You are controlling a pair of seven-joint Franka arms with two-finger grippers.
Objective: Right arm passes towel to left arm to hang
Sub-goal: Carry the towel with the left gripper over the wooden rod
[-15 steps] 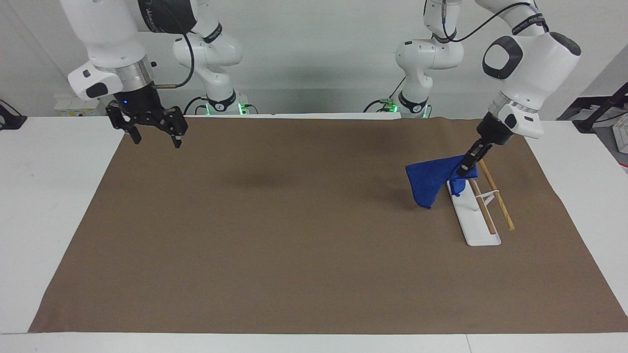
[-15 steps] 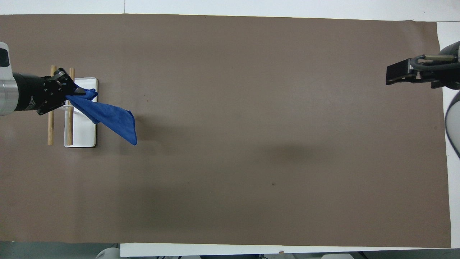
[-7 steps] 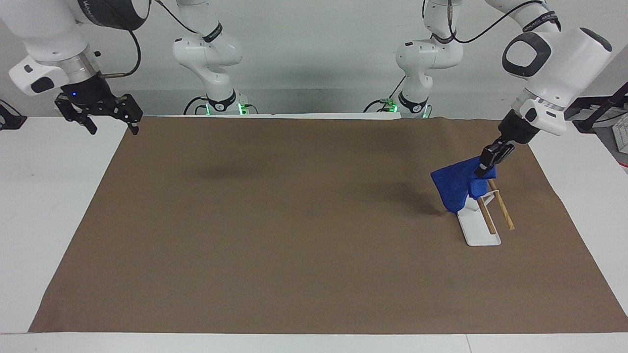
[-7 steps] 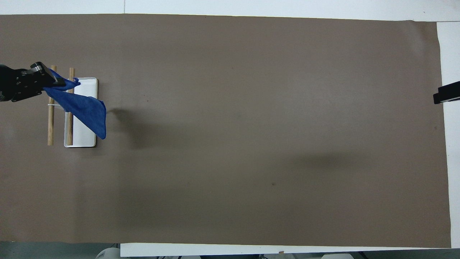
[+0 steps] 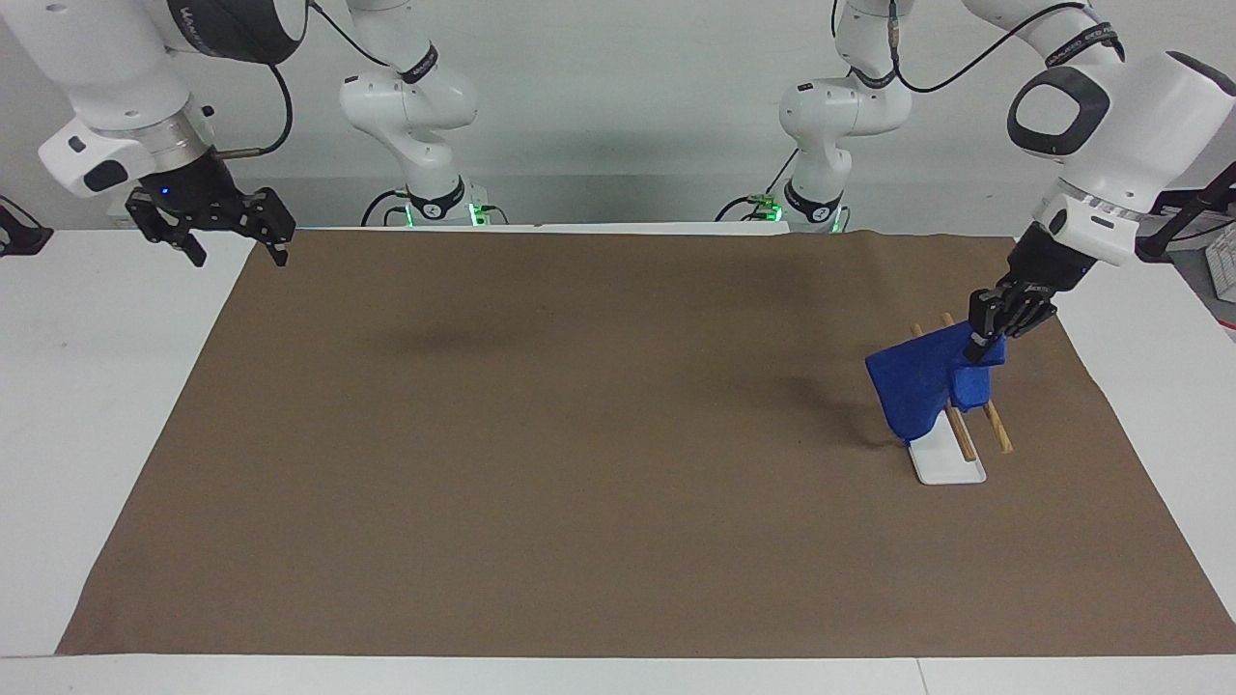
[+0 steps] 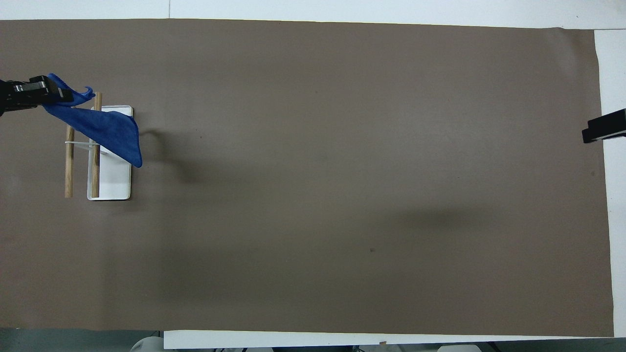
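Over the wooden-railed towel rack (image 5: pixel 951 454), the left claw (image 5: pixel 987 340) was clamped on the blue towel (image 5: pixel 917 386), which draped across both rails. Lowering before release would likely seat it evenly. The right claw (image 5: pixel 235 249) waited, spread apart, well away.

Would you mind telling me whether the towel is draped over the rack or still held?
Both: the towel drapes across the rack's wooden bars while the left gripper pinches its corner.
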